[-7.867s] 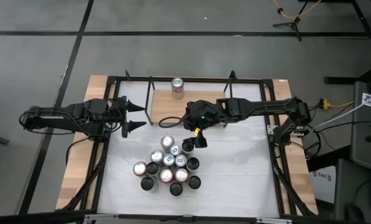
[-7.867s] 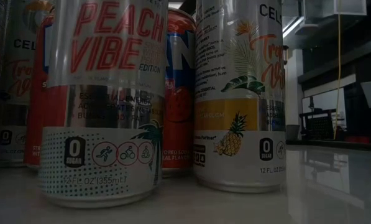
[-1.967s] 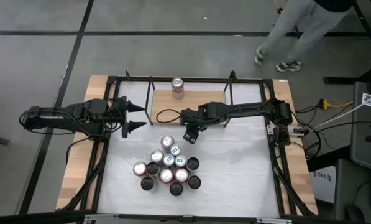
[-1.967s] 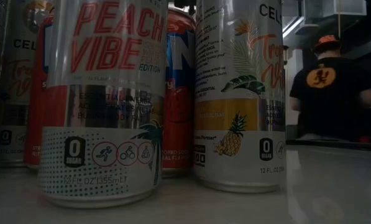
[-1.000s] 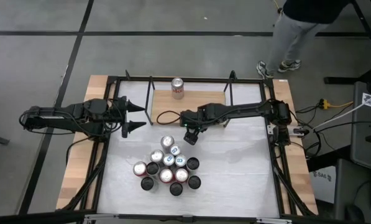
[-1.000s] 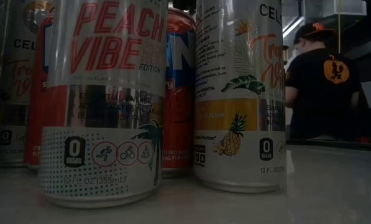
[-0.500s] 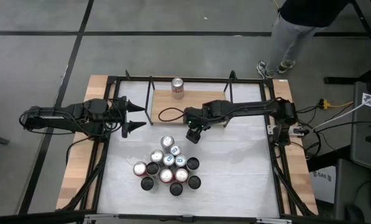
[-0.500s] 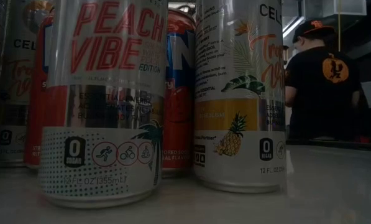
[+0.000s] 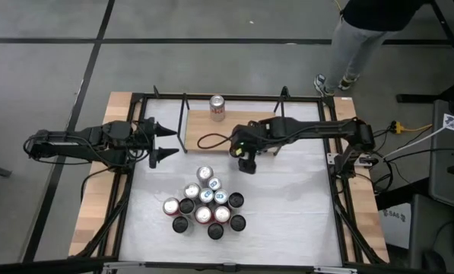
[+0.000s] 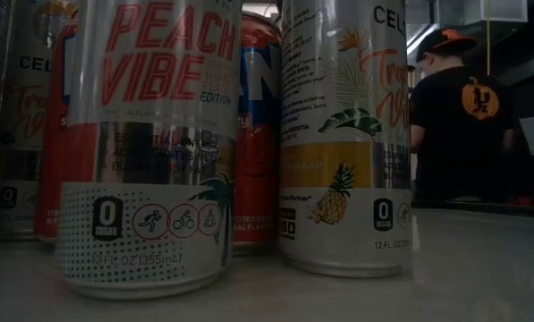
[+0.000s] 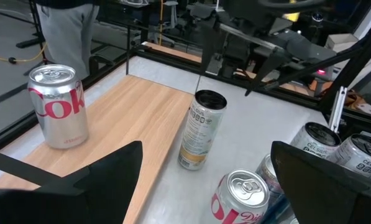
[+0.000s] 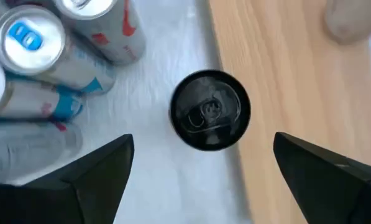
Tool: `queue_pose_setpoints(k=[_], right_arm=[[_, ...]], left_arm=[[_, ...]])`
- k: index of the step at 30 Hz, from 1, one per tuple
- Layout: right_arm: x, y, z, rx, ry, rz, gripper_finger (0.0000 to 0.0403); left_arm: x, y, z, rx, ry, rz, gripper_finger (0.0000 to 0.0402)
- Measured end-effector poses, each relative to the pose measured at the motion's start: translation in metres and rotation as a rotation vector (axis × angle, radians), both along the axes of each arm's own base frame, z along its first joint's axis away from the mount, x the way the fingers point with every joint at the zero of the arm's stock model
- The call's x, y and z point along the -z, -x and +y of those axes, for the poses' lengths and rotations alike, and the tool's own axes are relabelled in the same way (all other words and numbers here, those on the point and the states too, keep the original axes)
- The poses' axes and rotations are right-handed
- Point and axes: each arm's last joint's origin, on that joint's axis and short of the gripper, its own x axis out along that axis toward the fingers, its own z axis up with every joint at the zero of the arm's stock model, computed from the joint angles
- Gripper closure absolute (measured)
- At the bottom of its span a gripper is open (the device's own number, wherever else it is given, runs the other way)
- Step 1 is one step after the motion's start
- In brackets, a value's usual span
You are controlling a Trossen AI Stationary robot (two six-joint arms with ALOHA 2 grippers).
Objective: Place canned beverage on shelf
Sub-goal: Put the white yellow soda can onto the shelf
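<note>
Right arm stretched across the far half of the worktop (image 9: 287, 205) from its base at the right edge, wrist bent down, right gripper (image 9: 246, 163) hanging just off the near edge of the shelf (image 9: 249, 122). Fingers (image 12: 92, 168) spread wide in the right wrist view, holding nothing, straddling from above a black-topped can (image 12: 210, 111) that stands upright. Cannot tell from that view whether this can sits on the white surface or laps the shelf's edge; in the left wrist view the same can (image 11: 200, 129) stands on the white surface, just beside the board.

Left arm lying along the left side, left gripper (image 9: 160, 141) pointing toward the middle, fingers (image 11: 110, 174) wide apart and empty, well apart from the cans.

On the shelf, one silver Coke can (image 9: 217, 107) upright near its far edge, the rest of the board bare wood. Cluster of cans (image 9: 205, 202) packed together on the near middle of the worktop, open white surface to the right of it and between it and the right gripper. Black rod uprights (image 9: 184, 122) at the shelf ends.

Beyond the worktop, a person (image 10: 468, 116) in a dark shirt and cap
</note>
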Motion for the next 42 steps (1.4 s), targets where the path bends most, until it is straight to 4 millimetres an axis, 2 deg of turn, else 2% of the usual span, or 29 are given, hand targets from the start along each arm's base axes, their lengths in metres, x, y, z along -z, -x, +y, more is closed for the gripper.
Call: queue_pose_setpoints(k=[6,20,30,42], right_arm=[[0.001,-0.002,0.0,-0.167,0.079,0.01,0.0023],[0.002,-0.009,0.002,-0.368,0.118,-0.034,0.0023],[0.017,-0.016,-0.01,-0.35,0.077,0.009,0.0023],[0.039,-0.027,-0.012,-0.352,0.055,0.071,0.0023]], left_arm=[[0.0,0.0,0.0,-0.014,-0.004,0.0,0.0052],[0.0,0.0,0.0,-0.014,-0.004,0.0,0.0052],[0.0,0.0,0.0,-0.015,-0.003,0.0,0.0052],[0.0,0.0,0.0,-0.015,-0.003,-0.001,0.0052]])
